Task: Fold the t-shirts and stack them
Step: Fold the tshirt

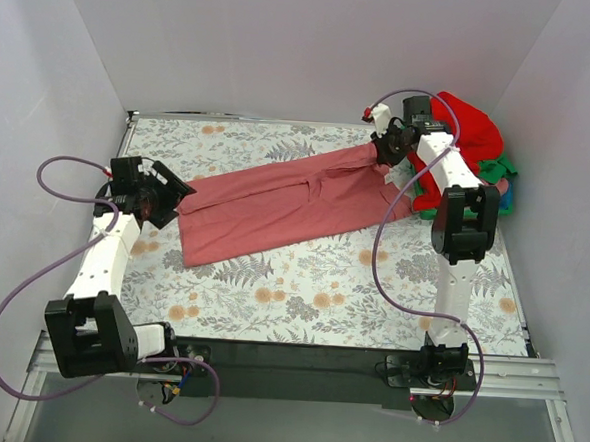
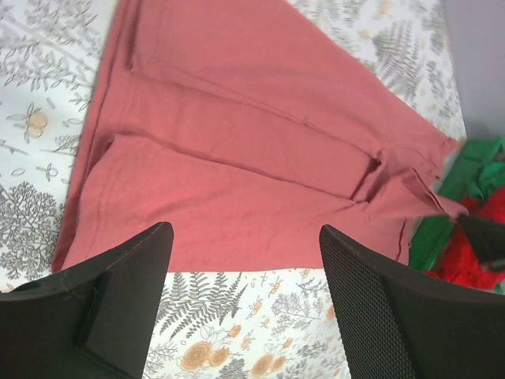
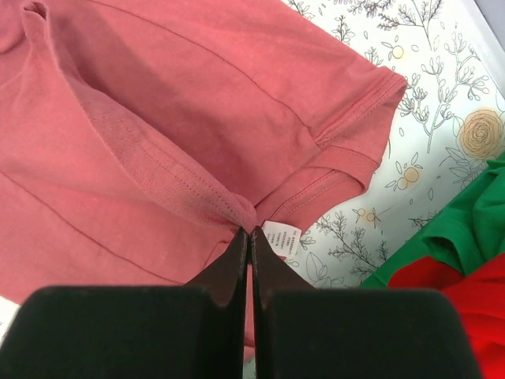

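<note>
A dusty rose-pink t-shirt [image 1: 286, 200] lies folded lengthwise across the floral cloth, running from near left to far right. My left gripper [image 1: 173, 200] hovers at its left end, open, and the left wrist view shows only bare cloth between the fingers [image 2: 367, 300], with the shirt's hem [image 2: 237, 229] just beyond. My right gripper [image 1: 387, 152] is shut on the shirt's hem [image 3: 237, 212] at the far right end, beside a white label [image 3: 282, 237]. A heap of red and green t-shirts [image 1: 472, 142] sits behind the right arm.
The floral tablecloth [image 1: 301, 292] covers the table. Grey walls close in the left, back and right sides. The clothes heap fills the far right corner, with a bit of blue [image 1: 506, 199] at its edge. Purple cables [image 1: 42, 266] loop from both arms.
</note>
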